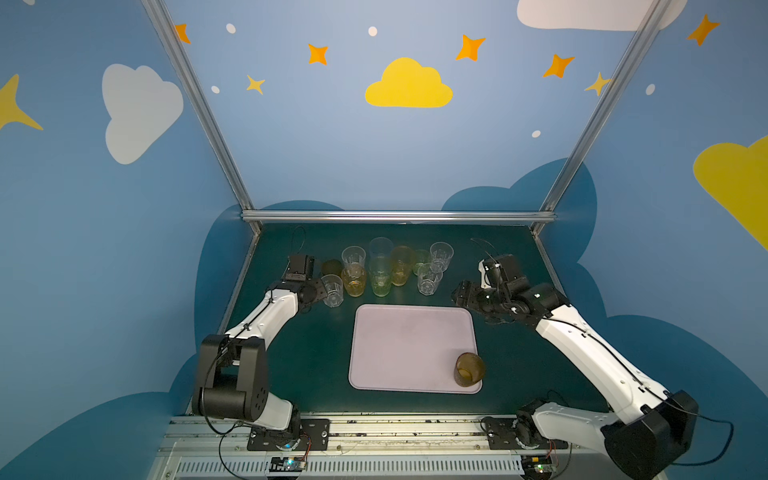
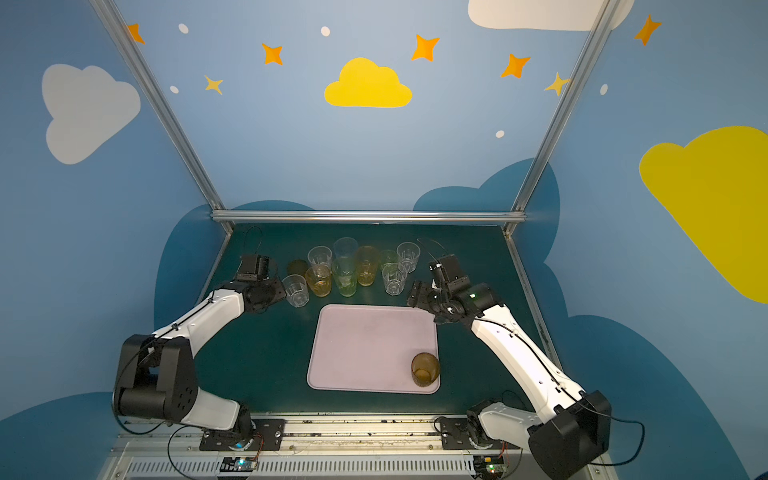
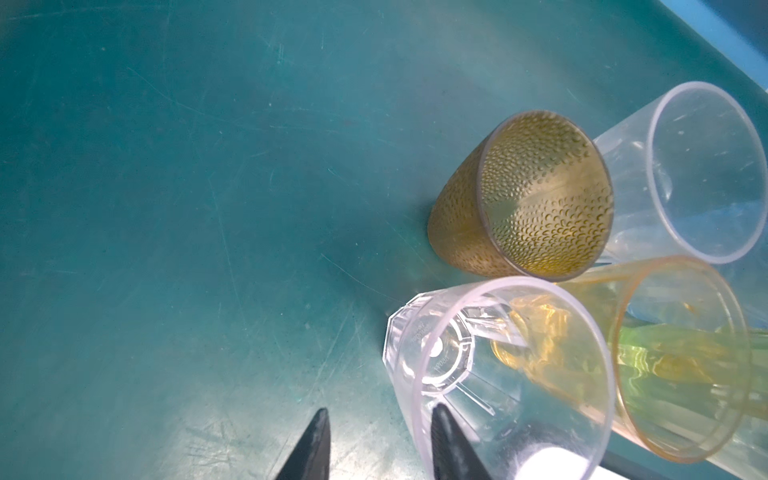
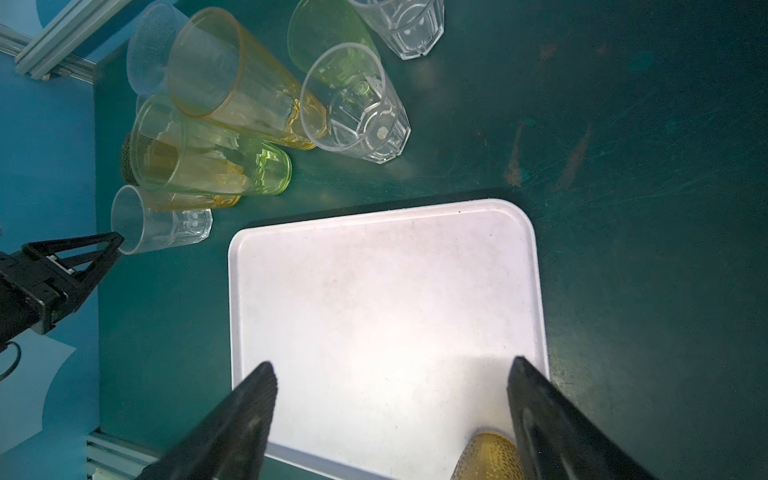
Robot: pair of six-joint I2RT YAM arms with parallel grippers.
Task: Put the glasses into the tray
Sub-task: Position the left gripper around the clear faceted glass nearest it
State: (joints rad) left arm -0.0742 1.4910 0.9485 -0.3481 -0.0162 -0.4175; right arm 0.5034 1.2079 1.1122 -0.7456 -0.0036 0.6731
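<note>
Between the far edge of the dark green table and the pale lilac tray, ten glasses stand upright in one close cluster. Counted by kind, they are four clear faceted tumblers, two amber tumblers (one short, one tall), two green tumblers (one tall, one short), one tall pale blue tumbler and one short brown dimpled tumbler. An eleventh glass, a second brown dimpled tumbler, stands upright on the tray at its near right corner. It is the only glass there.

The left gripper is at the left end of the cluster, on the left-end clear tumbler, which stands on the table off the tray's far left corner. Its jaws are narrow and straddle the rim. One finger is inside the glass against the wall. The outer finger shows a gap to the wall, so the glass is not clamped.

The right gripper hangs above the tray's far right corner. Its jaws are spread wide and hold nothing.
</note>
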